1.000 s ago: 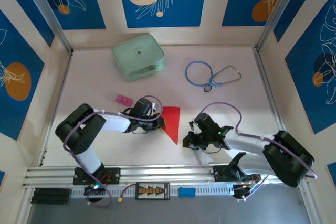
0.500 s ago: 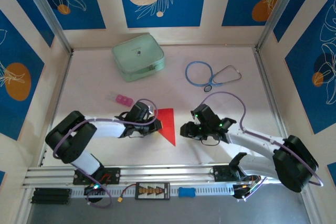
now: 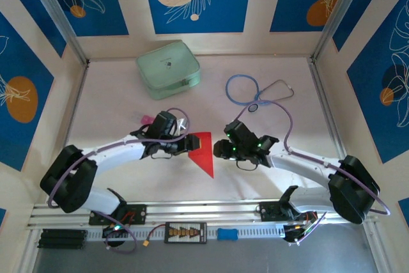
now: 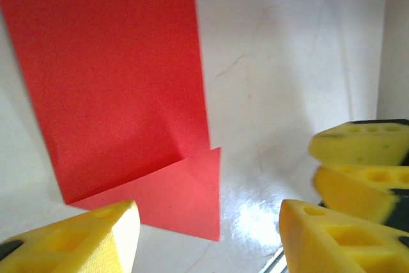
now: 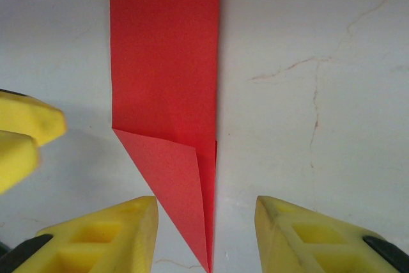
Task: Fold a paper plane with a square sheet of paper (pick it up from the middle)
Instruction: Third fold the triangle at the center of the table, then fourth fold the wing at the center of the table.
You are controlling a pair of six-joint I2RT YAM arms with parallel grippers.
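Observation:
The square sheet of paper (image 3: 203, 150), bright red, lies flat on the white table, folded into a narrow strip with its near end creased to a point, a partly shaped paper plane. My left gripper (image 3: 186, 146) is at its left edge, open, and the folded corner (image 4: 172, 190) lies on the table between and ahead of its yellow fingers (image 4: 83, 241). My right gripper (image 3: 218, 151) stands open just right of the paper. The paper's pointed tip (image 5: 192, 215) lies between its fingers (image 5: 307, 234), which do not touch it. Neither gripper holds the paper.
A pale green case (image 3: 168, 69) sits at the back left and a blue stethoscope (image 3: 255, 92) at the back right. A small pink object (image 3: 146, 119) lies behind the left arm. Patterned walls enclose the table; a metal rail (image 3: 192, 210) runs along the front.
Both grippers have gone from shut to open. The right gripper has moved up and back along the paper's right edge. The left arm has risen, with its gripper still at the paper's left edge.

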